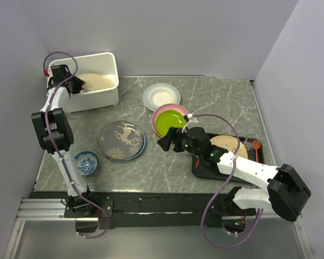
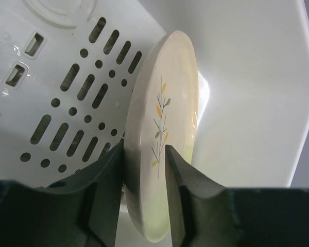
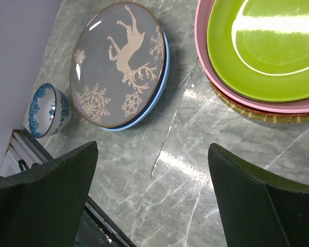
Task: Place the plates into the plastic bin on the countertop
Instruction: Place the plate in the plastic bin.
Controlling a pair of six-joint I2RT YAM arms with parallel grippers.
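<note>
From above, only the back of the left gripper (image 1: 77, 86) reaching into the plastic bin (image 1: 100, 100) at the far left corner, with a cream plate (image 1: 97, 82) leaning inside. From the left wrist, far more: that plate on edge, twig drawing facing right, rim near the slotted floor, top tilted toward the white wall, jaws straddling its lower edge, one close against each face. Cannot tell whether clamped or just loosened. From the right wrist, the right gripper (image 3: 153, 149) spread wide with nothing between its jaws, hanging over bare stone between two stacks. To its right a green plate (image 3: 268, 51) nested in a pink plate (image 3: 206, 67), with a red-orange sliver and a woven yellow plate (image 3: 247, 110) beneath, layers hidden in the overhead view. To its left a grey reindeer plate (image 3: 118, 62) on a light blue plate (image 3: 162, 77), and a small blue-and-white bowl (image 3: 49, 110) near the edge. Only from overhead: a white plate (image 1: 161, 96) beyond the green stack, and a black tray (image 1: 205, 170) at the right carrying a tan plate (image 1: 229, 145), partly hidden by the right arm. Underneath everything, a grey-green marbled countertop (image 1: 221, 102) with thin white veins, pale walls on three sides, a metal rail along the near edge.
</note>
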